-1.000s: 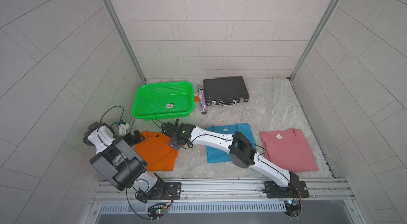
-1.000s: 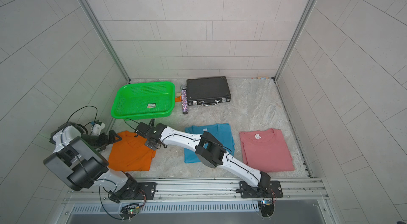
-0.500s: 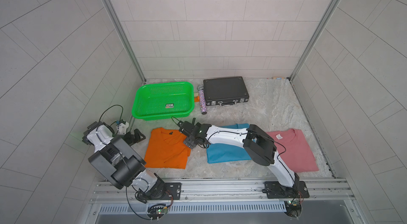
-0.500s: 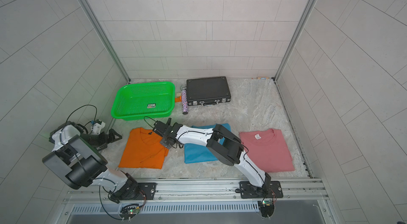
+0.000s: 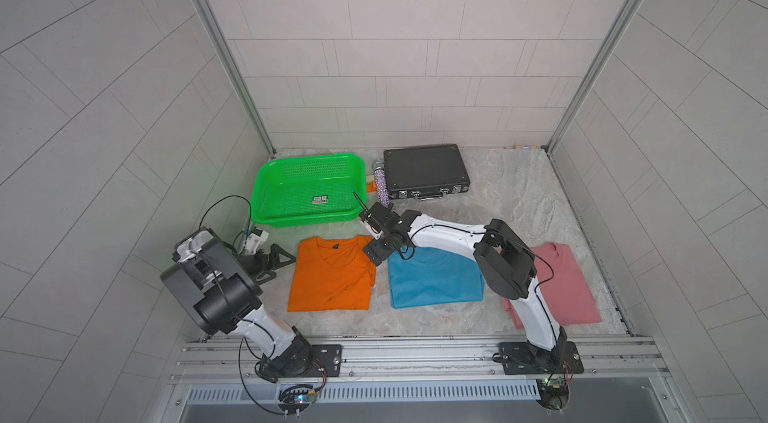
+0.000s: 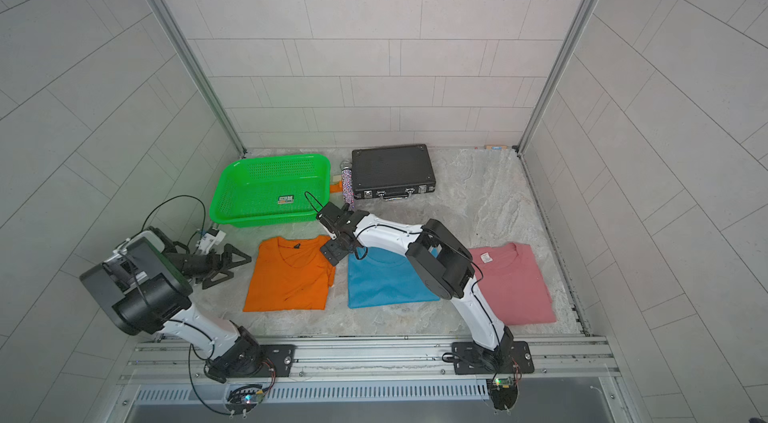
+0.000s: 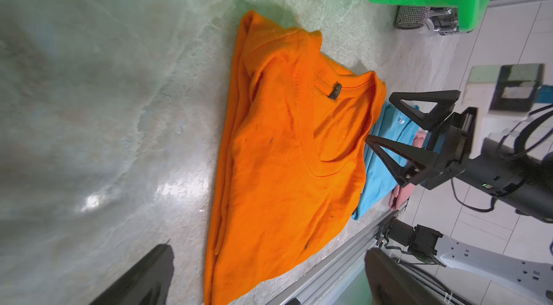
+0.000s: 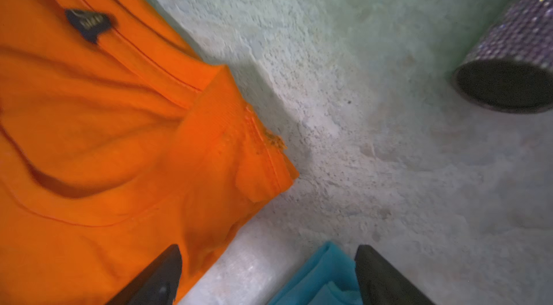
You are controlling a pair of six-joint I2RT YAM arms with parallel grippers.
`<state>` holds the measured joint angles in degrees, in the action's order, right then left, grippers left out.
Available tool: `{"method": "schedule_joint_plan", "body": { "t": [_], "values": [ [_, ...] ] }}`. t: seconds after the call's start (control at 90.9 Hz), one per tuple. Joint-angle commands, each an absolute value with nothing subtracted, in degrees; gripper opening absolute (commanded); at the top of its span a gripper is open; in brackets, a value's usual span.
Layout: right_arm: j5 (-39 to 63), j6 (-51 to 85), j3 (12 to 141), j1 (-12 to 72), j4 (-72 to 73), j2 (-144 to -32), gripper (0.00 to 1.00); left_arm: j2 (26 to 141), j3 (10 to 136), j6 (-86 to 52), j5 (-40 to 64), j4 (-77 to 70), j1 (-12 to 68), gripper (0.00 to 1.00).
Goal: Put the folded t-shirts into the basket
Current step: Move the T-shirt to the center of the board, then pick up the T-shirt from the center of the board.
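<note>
- Three folded tees lie flat in a row on the marbled surface [image 5: 519, 200], lower middle of both top views. All three are outside the basket.
- The orange tee [image 5: 332, 279] is on the left and the sky blue tee [image 5: 432, 288] in the centre, with a thin strip of surface between them. The pink tee [image 5: 569, 288] is on the right, partly behind the right arm.
- Collars point up-frame. The orange one shows a small dark neck label.
- The green mesh basket [image 5: 291, 196] sits just above the orange tee in frame, with only a small sticker on its floor.
- The right claw [image 5: 371, 239] is spread wide and holds nothing. It is over the gap between the orange and blue collar ends. In the right wrist view one side is over orange cloth and the other is by the blue corner.
- The left claw [image 5: 279, 266] is spread wide and empty. It is low, left of the orange tee and near it, not touching, with its tips toward the cloth.
- A black briefcase [image 5: 426, 169] lies right of the basket, with a glittery purple tube [image 5: 380, 188] between the two.
</note>
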<state>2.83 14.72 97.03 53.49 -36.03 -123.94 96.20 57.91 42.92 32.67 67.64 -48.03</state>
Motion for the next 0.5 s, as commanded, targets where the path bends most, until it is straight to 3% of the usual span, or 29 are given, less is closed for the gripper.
{"method": "schedule_joint_plan", "body": {
  "t": [0.0,0.165,0.484],
  "values": [
    [17.7,27.0,99.2,52.2,-36.4,-119.5,0.93,95.8,58.7,41.0,35.5,66.1,-47.5,1.00],
    [28.2,43.3,93.3,49.1,-25.1,-118.1,0.88,95.2,58.0,37.4,35.1,61.7,-44.2,0.98],
    [24.5,52.1,94.9,49.2,-31.6,-121.6,0.81,93.7,56.5,27.4,28.7,53.7,-37.1,0.91]
  ]
}}
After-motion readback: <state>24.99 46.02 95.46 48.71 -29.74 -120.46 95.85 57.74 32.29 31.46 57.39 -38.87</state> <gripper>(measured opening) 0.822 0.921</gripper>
